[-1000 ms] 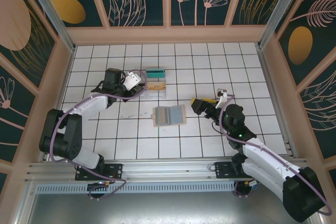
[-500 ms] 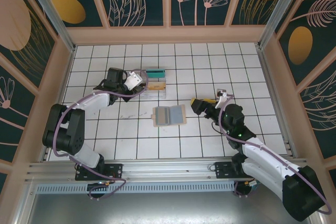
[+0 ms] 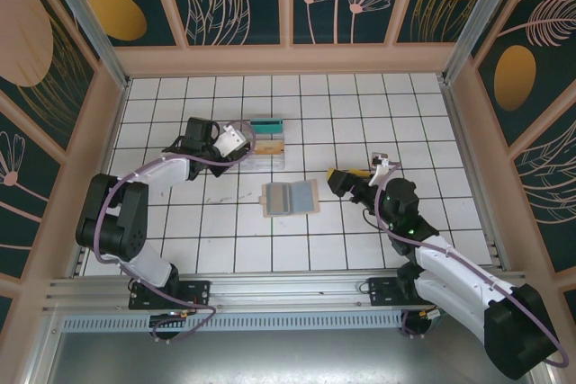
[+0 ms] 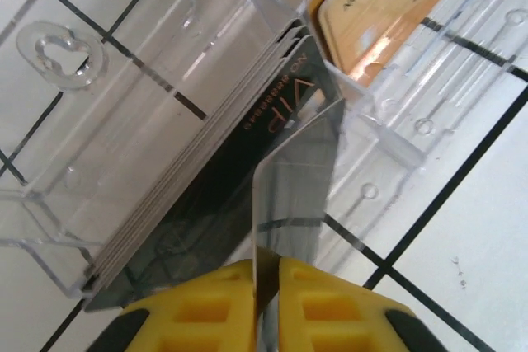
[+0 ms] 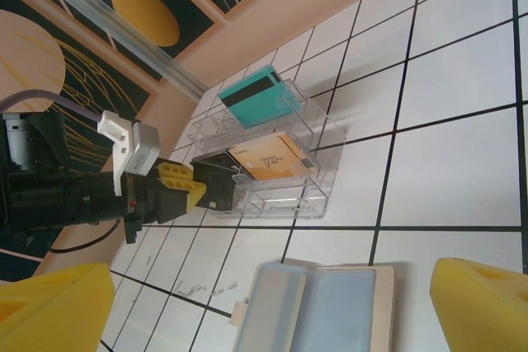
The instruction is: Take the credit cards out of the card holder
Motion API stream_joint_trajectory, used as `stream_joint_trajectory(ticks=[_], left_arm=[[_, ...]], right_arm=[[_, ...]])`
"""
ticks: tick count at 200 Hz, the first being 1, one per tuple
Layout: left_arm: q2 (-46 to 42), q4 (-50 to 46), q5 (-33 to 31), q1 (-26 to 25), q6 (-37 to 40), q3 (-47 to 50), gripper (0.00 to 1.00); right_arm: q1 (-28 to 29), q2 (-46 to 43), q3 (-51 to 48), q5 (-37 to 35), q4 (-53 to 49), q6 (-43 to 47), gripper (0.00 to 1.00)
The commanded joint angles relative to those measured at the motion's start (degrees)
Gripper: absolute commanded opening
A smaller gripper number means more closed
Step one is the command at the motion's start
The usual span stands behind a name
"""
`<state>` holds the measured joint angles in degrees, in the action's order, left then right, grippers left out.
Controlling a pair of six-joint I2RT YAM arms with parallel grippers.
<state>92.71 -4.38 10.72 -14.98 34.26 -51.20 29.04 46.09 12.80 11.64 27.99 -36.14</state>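
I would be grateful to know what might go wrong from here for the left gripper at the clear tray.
The left gripper is shut on just the edge of a black card, so the card may twist or slip out. That card lies against the stacked black cards in the clear tray; moving it could drag neighbours along or catch on its wall. The tray looks light and might slide.
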Motion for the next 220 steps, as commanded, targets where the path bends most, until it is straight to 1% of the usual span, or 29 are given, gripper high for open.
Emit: stream_joint_trajectory(ticks=[1,36,88,105,122,132,141,160,175,204,220], left_arm=[[-2.6,-0.3,0.9,0.4,1.6,1.4,0.01],[-7.3,0.8,0.0,0.3,1.9,4.4,0.0],[-12.2,-1.5,1.9,0.2,3.9,5.3,0.0],[-13.5,-4.0,1.2,0.0,8.6,4.7,0.0],[-14.0,-4.8,-2.8,-0.2,11.2,3.9,0.0],[-13.7,-5.6,-4.0,-0.2,14.3,3.4,0.0],[-12.8,-8.1,-3.0,-0.2,17.8,2.0,0.0],[-10.4,-8.9,-3.5,-0.2,18.4,-1.7,0.0],[-9.1,-10.4,-3.8,-0.4,22.0,-4.1,0.0],[-7.5,-13.0,-9.0,-2.1,30.2,-7.2,0.0],[-6.9,-13.2,-10.8,-3.1,32.0,-7.3,0.0]], right_arm=[[0.1,0.2,1.3,0.4,0.5,-0.1,0.99],[0.1,0.4,1.3,0.6,0.5,-0.2,0.99],[0.1,0.5,1.3,0.6,0.4,-0.2,0.99],[0.1,0.7,1.2,0.7,0.7,-0.3,0.99],[0.1,1.1,1.3,1.0,0.8,-0.5,0.99],[0.1,1.2,1.3,1.2,0.8,-0.6,0.99],[0.1,1.2,1.3,1.3,1.0,-0.7,0.99],[0.1,1.3,1.3,1.3,0.9,-0.6,0.99],[0.1,1.3,1.3,0.8,0.8,-0.5,0.99],[0.1,1.6,1.3,0.4,0.9,-0.3,0.99],[0.1,2.0,1.3,0.5,1.0,-0.3,0.99]])
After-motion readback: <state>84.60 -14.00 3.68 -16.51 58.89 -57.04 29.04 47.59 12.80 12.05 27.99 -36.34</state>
